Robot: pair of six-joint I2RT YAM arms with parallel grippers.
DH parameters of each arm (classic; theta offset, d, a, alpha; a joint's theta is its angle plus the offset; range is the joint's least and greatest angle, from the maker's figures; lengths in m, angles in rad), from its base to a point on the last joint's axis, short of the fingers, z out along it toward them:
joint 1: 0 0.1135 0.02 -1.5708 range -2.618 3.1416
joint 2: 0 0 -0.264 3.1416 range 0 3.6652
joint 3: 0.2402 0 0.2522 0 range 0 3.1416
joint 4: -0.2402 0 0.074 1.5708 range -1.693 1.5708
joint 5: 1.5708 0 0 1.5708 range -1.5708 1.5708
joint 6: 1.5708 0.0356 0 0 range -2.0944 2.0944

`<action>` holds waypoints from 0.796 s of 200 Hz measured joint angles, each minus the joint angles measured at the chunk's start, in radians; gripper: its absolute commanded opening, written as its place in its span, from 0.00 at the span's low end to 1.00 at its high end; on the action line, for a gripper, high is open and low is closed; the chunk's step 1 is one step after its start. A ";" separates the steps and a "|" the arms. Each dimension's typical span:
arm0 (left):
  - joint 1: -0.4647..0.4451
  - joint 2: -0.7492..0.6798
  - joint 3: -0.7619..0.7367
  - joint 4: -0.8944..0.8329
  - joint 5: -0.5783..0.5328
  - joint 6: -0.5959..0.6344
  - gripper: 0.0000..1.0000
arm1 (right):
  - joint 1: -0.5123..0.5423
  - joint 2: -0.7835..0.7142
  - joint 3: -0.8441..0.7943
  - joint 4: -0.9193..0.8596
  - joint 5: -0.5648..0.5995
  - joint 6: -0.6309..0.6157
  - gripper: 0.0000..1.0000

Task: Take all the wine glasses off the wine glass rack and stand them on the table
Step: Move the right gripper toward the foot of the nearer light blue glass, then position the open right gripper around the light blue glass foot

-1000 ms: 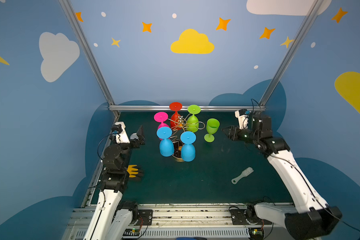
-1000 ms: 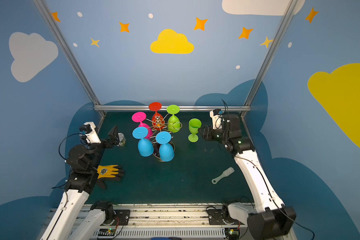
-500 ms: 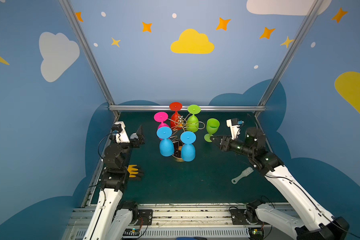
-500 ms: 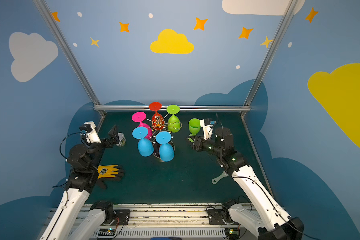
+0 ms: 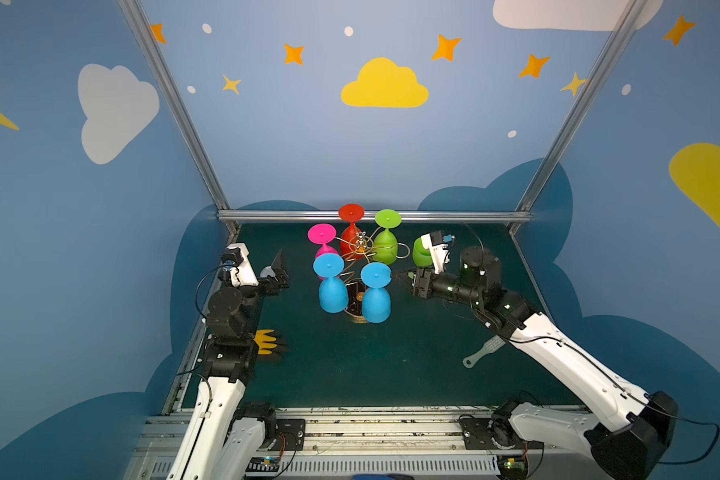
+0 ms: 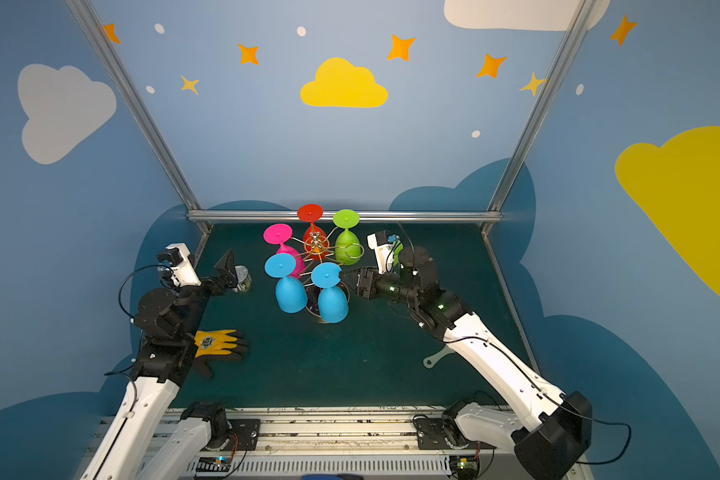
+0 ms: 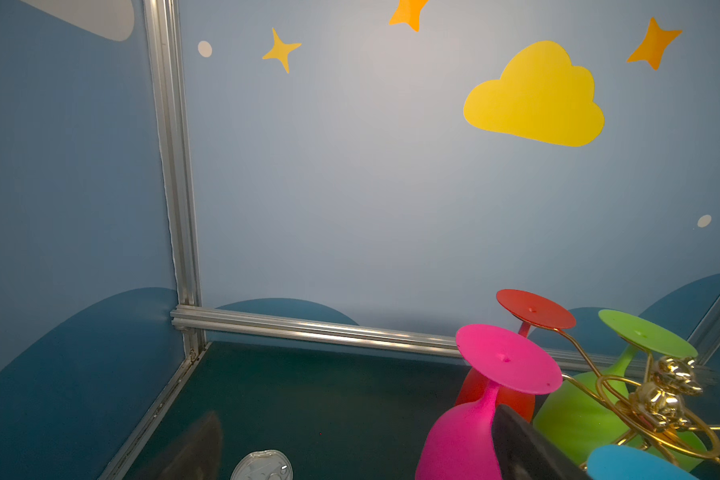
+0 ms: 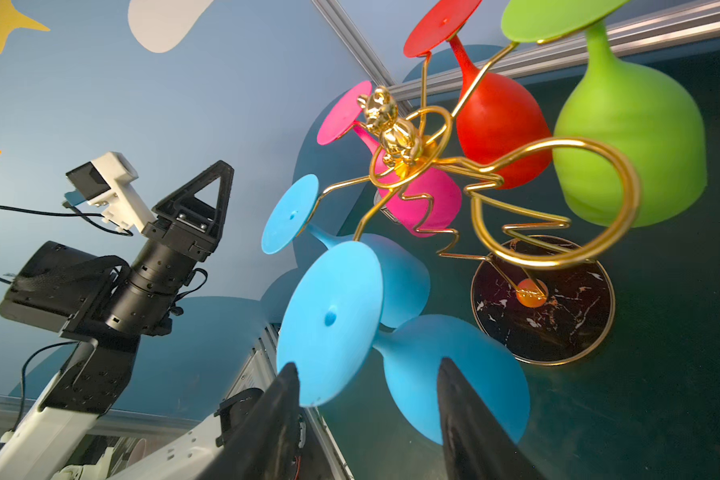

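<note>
Left edge of the dark green felt tabletop [image 5: 350, 374]: a yellow-and-black work glove [image 6: 219, 341] lay flat, with a small round silvery tin [image 6: 242, 279] behind it. The left gripper [image 5: 278, 269] hung over that edge, jaws spread wide, nothing between them. Toward the rear middle stood the gold wire wine glass rack [image 5: 360, 246] on a round dark marbled base. Five matte glasses hung from it foot-up: a pink glass [image 5: 327, 252], a red glass [image 5: 351, 246] and a lime-green glass [image 5: 385, 249] behind, and a left-hand sky-blue glass [image 5: 332, 293] in front. Beside that hung the right-hand sky-blue wine glass [image 5: 376, 293], the likely target. The right gripper [image 8: 366, 363] pointed at it, jaws apart, its fingertips at the near edge of the foot, still short of the stem; contact could not be told. A second lime-green glass [image 5: 420, 252] stood upright on the tabletop behind the wrist. A pale flat brush [image 5: 485, 351] lay near the right edge. Judgement: the glass is probably light, rubbery, grippy and hardly fragile. Pinch the stem under the foot and draw it out through the loop's open side; the rack could tip.
</note>
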 measured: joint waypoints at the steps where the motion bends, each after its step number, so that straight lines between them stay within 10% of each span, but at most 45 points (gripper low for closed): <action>1: 0.000 0.000 0.000 0.000 0.000 0.000 0.99 | 0.002 0.002 0.002 0.000 0.001 0.000 0.53; 70: 0.006 -0.006 -0.006 0.000 0.012 -0.018 0.99 | 0.032 0.093 0.047 -0.003 0.014 0.013 0.47; 159: 0.010 -0.006 -0.006 0.000 0.015 -0.019 1.00 | 0.040 0.098 0.060 0.009 0.012 0.051 0.12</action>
